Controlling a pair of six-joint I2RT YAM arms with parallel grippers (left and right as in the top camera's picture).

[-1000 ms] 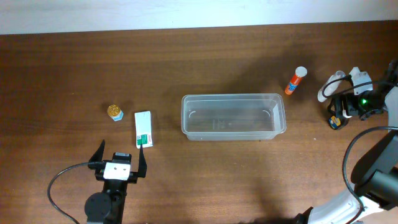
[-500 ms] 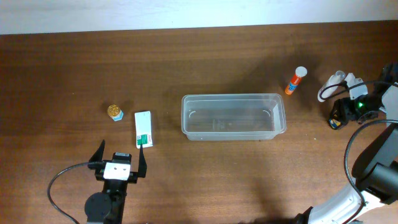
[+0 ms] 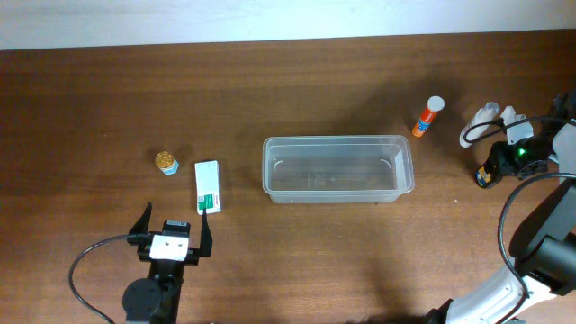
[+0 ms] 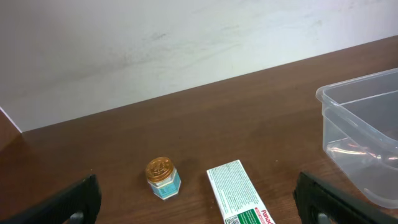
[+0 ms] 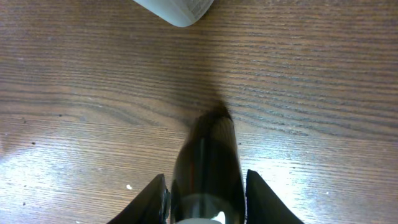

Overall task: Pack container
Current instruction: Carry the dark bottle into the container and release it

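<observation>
The right gripper [image 5: 206, 182], at the far right edge of the table [image 3: 297, 81], straddles a dark object [image 5: 208, 143] whose near end is cut off in the wrist view. Whether its fingers press the object or merely flank it cannot be told. The left gripper [image 3: 175, 220] is spread wide at near left, holding nothing, with a green-and-white box [image 3: 208, 186] and a gold-lidded jar [image 3: 166, 163] just beyond it. The clear container [image 3: 335, 139] sits mid-table with open wood on every side, and an orange white-capped tube [image 3: 428, 116] lies off its far right corner.
</observation>
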